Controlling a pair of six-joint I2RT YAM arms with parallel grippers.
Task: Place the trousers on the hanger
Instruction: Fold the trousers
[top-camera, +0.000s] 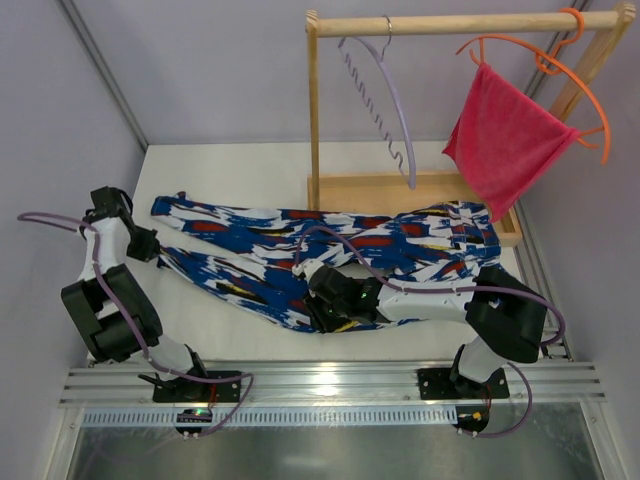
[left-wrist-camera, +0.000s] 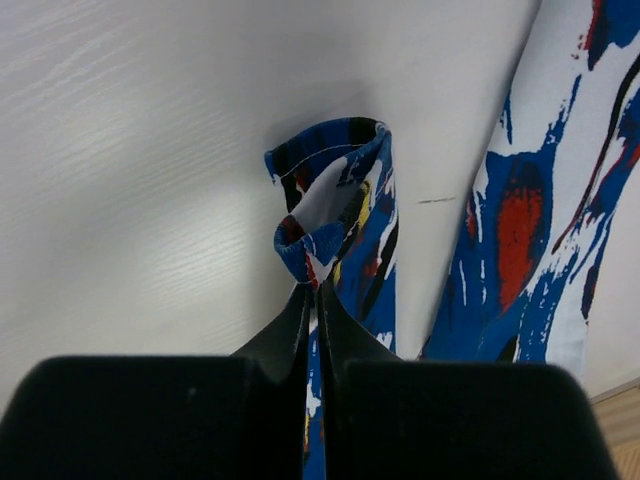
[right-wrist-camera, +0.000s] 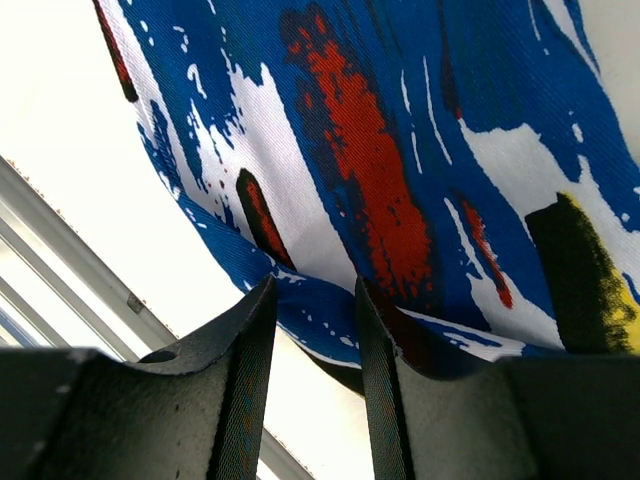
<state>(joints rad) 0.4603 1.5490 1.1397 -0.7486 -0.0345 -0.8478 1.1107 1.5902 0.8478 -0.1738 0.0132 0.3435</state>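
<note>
Item, the trousers (top-camera: 370, 245): we find them spread flat across the white table (top-camera: 230, 170). The waist lies at the right, touching the wooden base (top-camera: 400, 190) of the rack (top-camera: 450, 22), and the two legs run left, parting toward the cuffs. Left gripper (left-wrist-camera: 313, 288): at the cuff of the near leg, jaws pressed tight together on the hem, which curls into a small loop just past the tips. Right gripper (right-wrist-camera: 315, 288): at the near edge of the same leg, about mid-table, jaws partly apart with the hem lying across the gap between the tips; we cannot tell whether they clamp it. The hanger (top-camera: 399, 108): hung by its hook on the rack's top rail, far of the trousers and well apart from both grippers. To its right, an orange hanger (top-camera: 545, 62) carries a pink-red cloth (top-camera: 505, 135). Pale walls stand at left, far and right, and a metal rail (top-camera: 330, 382) runs along the near edge. Bare table shows between the far leg and the far wall.
</note>
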